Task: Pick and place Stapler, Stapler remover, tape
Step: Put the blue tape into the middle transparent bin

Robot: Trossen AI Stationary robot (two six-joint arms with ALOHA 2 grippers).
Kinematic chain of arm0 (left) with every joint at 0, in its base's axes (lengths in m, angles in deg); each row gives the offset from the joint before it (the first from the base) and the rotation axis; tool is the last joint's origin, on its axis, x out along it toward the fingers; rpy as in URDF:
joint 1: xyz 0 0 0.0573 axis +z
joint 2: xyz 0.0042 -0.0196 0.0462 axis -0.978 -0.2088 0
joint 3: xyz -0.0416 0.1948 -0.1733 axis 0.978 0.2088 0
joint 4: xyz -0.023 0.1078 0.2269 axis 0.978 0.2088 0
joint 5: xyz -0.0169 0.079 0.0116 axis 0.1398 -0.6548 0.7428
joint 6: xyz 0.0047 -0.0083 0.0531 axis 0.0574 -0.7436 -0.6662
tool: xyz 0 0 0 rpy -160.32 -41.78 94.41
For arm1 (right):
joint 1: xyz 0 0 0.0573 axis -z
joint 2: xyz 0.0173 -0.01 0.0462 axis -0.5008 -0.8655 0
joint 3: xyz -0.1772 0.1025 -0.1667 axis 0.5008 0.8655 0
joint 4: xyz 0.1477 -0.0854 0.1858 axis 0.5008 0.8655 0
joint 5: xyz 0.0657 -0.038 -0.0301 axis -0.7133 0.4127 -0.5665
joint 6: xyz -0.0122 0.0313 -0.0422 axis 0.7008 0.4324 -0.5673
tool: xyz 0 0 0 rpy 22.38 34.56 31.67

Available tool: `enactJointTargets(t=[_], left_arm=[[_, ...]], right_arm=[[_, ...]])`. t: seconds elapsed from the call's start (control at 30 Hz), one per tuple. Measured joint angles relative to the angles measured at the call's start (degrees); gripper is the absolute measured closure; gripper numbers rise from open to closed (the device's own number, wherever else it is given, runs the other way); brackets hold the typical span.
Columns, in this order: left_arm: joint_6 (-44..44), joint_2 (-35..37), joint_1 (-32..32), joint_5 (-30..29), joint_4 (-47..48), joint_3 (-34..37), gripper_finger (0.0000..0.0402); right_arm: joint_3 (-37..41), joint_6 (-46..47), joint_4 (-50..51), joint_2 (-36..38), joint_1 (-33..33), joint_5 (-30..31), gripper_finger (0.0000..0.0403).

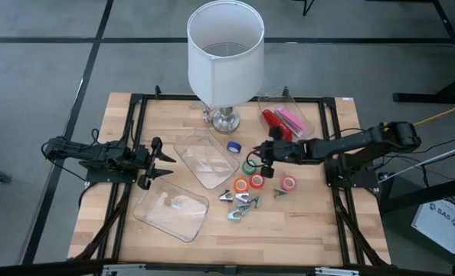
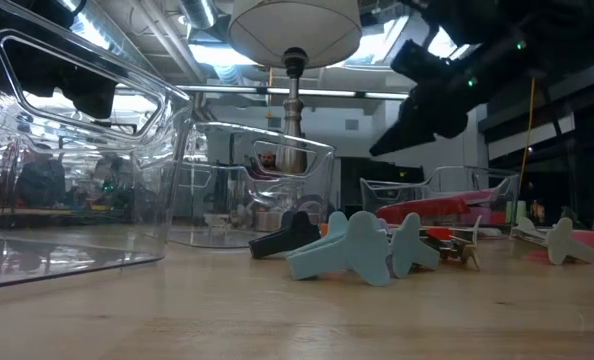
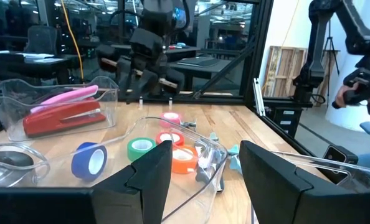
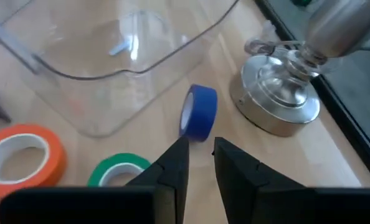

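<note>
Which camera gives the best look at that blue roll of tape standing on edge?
The right wrist view: the blue tape roll stands close, unobstructed. The left wrist view shows it farther off, the high view as a small speck. In the low view I cannot pick it out.

A pale, matt wooden table [image 1: 304, 222] is seen beneath clear, glossy plastic trays [image 1: 170, 208]. A polished metal lamp base [image 4: 277, 99], mirror-bright, is shown just beyond the matt dark fingers [image 4: 235, 165], beside a smooth blue tape roll [image 4: 199, 112]. The lampshade [image 1: 224, 50] looks like white cloth.
</note>
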Motion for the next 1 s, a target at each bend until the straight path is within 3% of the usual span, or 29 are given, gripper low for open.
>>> enactJointTargets(t=[0.3, 0.43, 0.63, 0.83, 1.0], left_arm=[[0.0, 0.0, 0.0, 0.0, 0.0, 0.0, 0.0217], [0.0, 0.0, 0.0, 0.0, 0.0, 0.0, 0.0217], [0.0, 0.0, 0.0, 0.0, 0.0, 0.0, 0.0217], [0.0, 0.0, 0.0, 0.0, 0.0, 0.0, 0.0217], [0.0, 0.0, 0.0, 0.0, 0.0, 0.0, 0.0217]], right_arm=[[-0.1, -4.4, -5.9, 0.0, 1.0, 1.7, 0.0325], [-1.8, -2.5, -6.3, 0.0, 1.2, 6.2, 0.0325], [-3.0, -1.5, -6.2, 0.0, 3.4, 6.1, 0.0325], [-4.3, -0.1, -6.1, -0.8, 6.3, -3.0, 0.0333], [-9.1, 2.7, 4.7, -6.1, 8.2, -7.1, 0.0329]])
